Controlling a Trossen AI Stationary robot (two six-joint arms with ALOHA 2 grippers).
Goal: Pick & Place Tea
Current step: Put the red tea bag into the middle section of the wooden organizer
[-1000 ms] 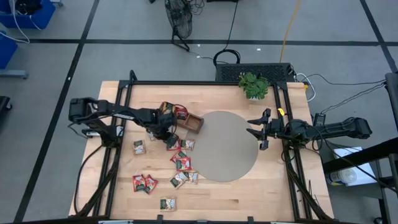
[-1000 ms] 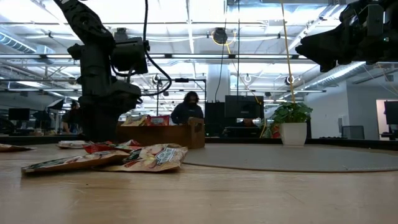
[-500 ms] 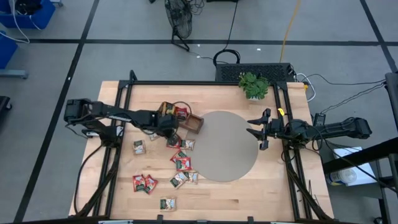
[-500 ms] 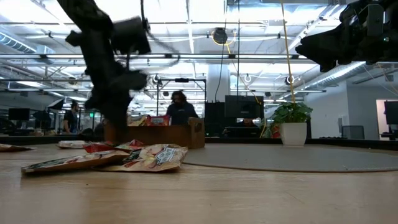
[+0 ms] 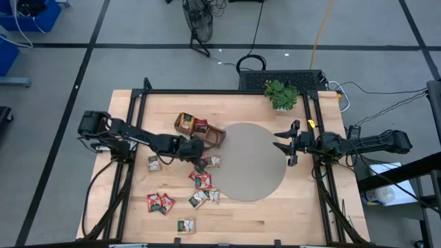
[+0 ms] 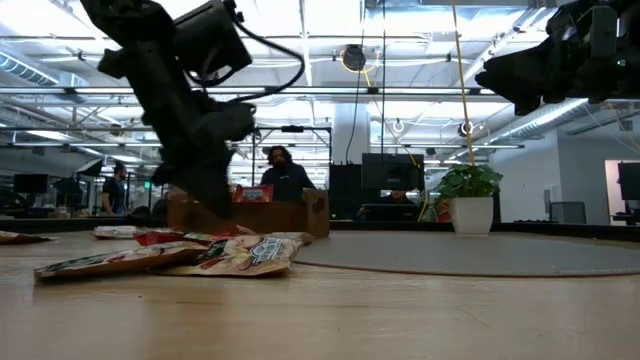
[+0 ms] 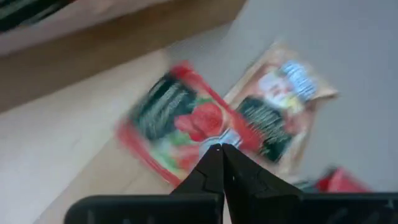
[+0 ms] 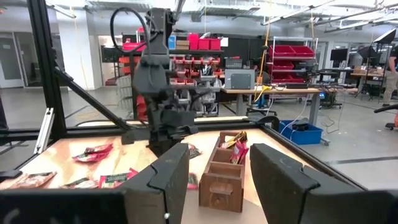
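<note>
Since a second ago your left claw (image 5: 200,156) has swung off the wooden tray (image 5: 215,136) and across toward the sachets near the grey round mat (image 5: 251,162), and its fingers have come together — in the left wrist view the tips meet right over a red sachet (image 7: 180,118), though you cannot tell whether they grip it. Beside that one lies a paler sachet (image 7: 280,106) on the mat's edge. More tea sachets (image 5: 160,202) lie scattered across the wooden surface (image 5: 234,224), and a few sit in the tray. Your right claw (image 5: 282,142) waits above the mat's far edge, fingers spread — nothing between them. The potted plant (image 5: 280,93) stands at the back.
</note>
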